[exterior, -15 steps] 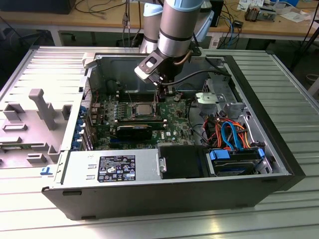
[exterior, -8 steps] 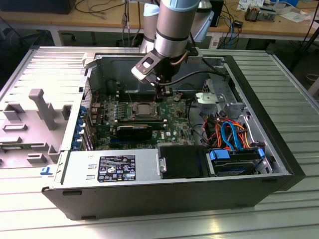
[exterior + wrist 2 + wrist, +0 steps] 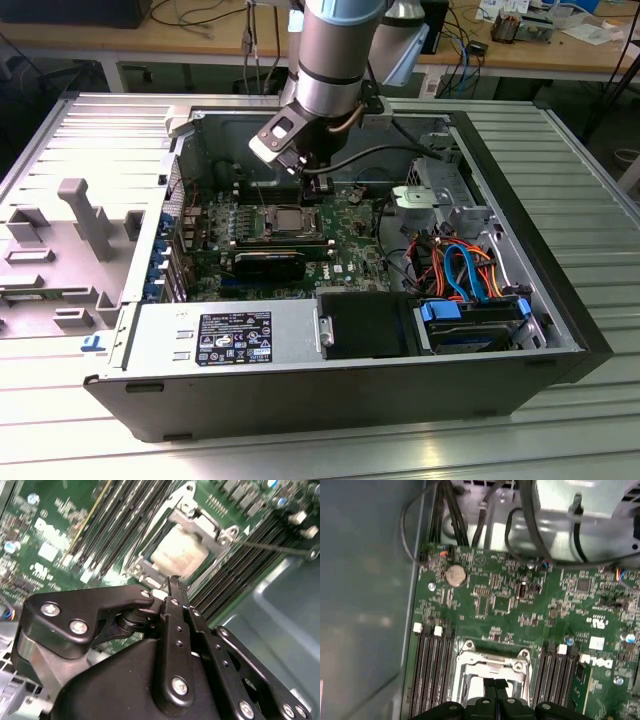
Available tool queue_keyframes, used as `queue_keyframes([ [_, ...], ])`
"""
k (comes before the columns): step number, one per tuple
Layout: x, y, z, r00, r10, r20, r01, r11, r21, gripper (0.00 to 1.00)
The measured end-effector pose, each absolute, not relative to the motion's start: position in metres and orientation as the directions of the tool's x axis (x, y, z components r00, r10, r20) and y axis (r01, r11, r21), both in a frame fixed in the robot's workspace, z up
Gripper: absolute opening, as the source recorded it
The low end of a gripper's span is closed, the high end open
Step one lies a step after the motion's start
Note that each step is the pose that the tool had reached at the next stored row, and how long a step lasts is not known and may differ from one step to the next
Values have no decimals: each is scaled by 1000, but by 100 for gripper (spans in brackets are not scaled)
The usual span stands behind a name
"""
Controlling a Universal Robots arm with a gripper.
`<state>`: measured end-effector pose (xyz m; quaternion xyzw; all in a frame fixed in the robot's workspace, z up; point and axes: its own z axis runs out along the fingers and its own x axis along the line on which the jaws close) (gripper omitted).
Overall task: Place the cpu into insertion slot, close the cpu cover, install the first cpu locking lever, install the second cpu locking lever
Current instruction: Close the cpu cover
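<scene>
Black pincer [image 3: 173,582], tips together as one narrow prod, I held beside the closed square silver cpu cover [image 3: 199,522].

Tally: 1 computer case [image 3: 350,385]; 1 motherboard [image 3: 510,600]; 1 insertion slot [image 3: 470,652]; 1 cpu [image 3: 179,550]; 2 memory-slot banks [image 3: 431,675] (one flanking each side of the insertion slot); 1 coin cell [image 3: 455,575]; 1 gripper [image 3: 496,684].
</scene>
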<state>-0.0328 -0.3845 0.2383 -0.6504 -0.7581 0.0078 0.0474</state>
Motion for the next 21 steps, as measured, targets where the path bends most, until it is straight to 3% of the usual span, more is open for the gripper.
queue_keyframes([
  [21, -68, -385, 211, -156, 986, 62, 984, 160, -73, 11],
])
